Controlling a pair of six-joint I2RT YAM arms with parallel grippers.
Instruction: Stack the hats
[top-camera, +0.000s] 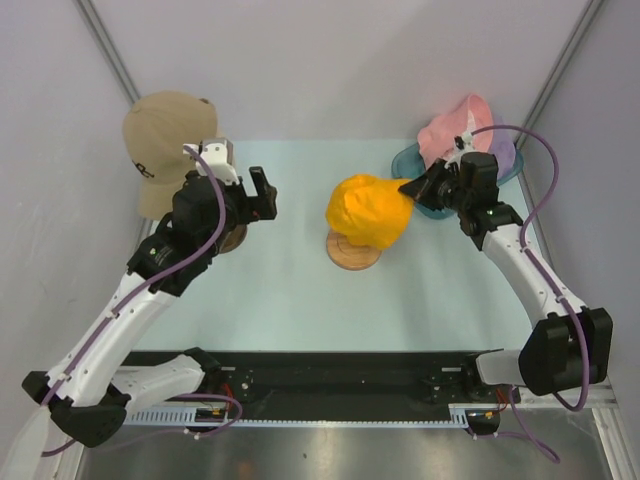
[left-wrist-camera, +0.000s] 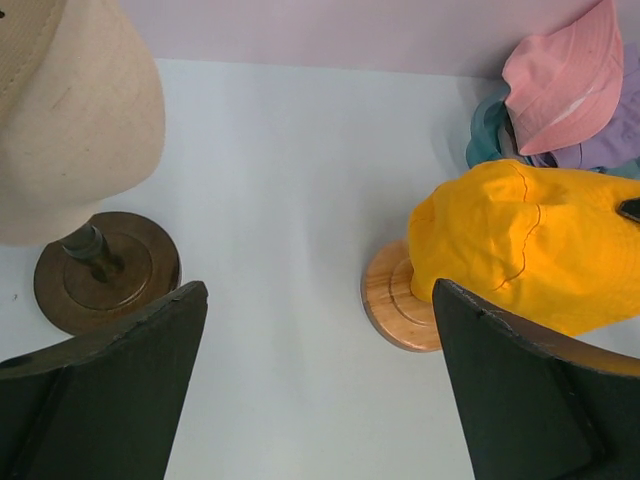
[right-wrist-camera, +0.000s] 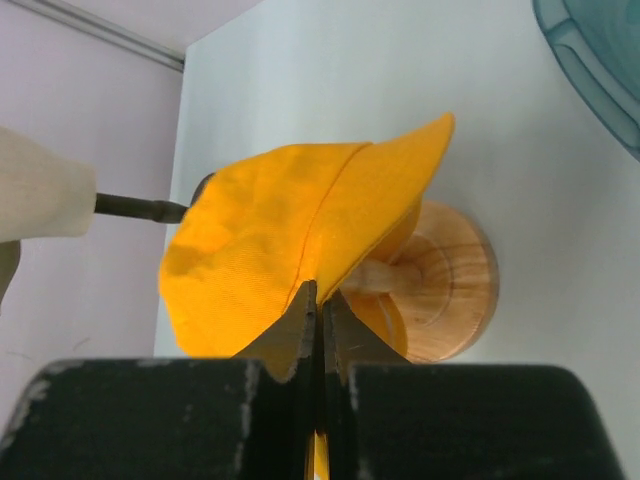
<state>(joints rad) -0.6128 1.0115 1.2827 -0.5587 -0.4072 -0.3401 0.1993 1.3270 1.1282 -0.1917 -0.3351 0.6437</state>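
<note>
A yellow-orange hat sits over a wooden stand mid-table. My right gripper is shut on the hat's right edge; in the right wrist view the closed fingertips pinch the yellow cloth above the stand's base. My left gripper is open and empty, to the left of the hat. A pink hat and a lilac hat lie at the back right. A tan cap sits on a mannequin head at the back left. No teal hat shows.
The pink and lilac hats rest in a clear teal tub. The cream mannequin head stands on a dark round base close to my left gripper. Grey walls close the table at the back and both sides.
</note>
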